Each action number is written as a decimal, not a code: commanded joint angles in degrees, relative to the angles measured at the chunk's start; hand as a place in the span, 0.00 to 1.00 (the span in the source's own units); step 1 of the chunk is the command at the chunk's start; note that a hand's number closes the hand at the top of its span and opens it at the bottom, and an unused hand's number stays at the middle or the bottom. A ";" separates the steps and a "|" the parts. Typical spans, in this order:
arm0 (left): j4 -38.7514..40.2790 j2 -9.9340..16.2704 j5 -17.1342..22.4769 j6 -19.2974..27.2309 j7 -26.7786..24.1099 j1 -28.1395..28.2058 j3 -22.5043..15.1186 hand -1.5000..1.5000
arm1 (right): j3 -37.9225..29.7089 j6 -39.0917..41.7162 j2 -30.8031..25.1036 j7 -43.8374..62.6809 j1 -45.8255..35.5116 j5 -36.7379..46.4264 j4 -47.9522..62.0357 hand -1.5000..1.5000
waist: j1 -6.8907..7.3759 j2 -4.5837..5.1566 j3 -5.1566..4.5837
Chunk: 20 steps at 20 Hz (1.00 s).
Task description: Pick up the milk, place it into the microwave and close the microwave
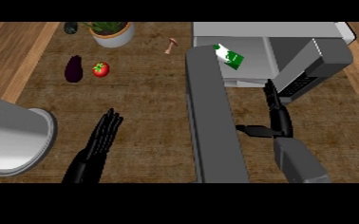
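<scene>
The milk carton, white with a green patch, lies tilted inside the open microwave at the upper right, on its light floor. The microwave's grey door swings out toward me and runs from the cavity's left side down to the lower edge. My right hand is to the right of the door and in front of the cavity, fingers straight and pointing up, thumb out toward the door, holding nothing. My left hand rests open at the lower left, fingers up.
An eggplant and a tomato lie at the upper left of the brown mat. A potted plant stands behind them, a small mushroom beside it. A grey rounded basin sits at the left edge.
</scene>
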 commanded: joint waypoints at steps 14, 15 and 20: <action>11.65 1.19 -11.89 -2.08 2.36 -6.80 -7.48 1.00 | 2.88 20.51 -0.61 -1.64 16.43 -6.34 -19.41 0.00 | -2.28 -0.61 -0.20; 8.07 2.36 -12.85 -2.33 4.53 -5.69 -8.77 1.00 | 2.75 20.94 -1.77 -2.45 19.12 -7.01 -21.97 0.00 | -2.37 -0.78 -0.20; 14.25 1.84 -18.90 -3.46 4.57 -9.77 -13.64 1.00 | 4.81 24.54 -3.02 1.43 26.09 -9.42 -31.92 0.00 | -3.10 -0.79 -0.26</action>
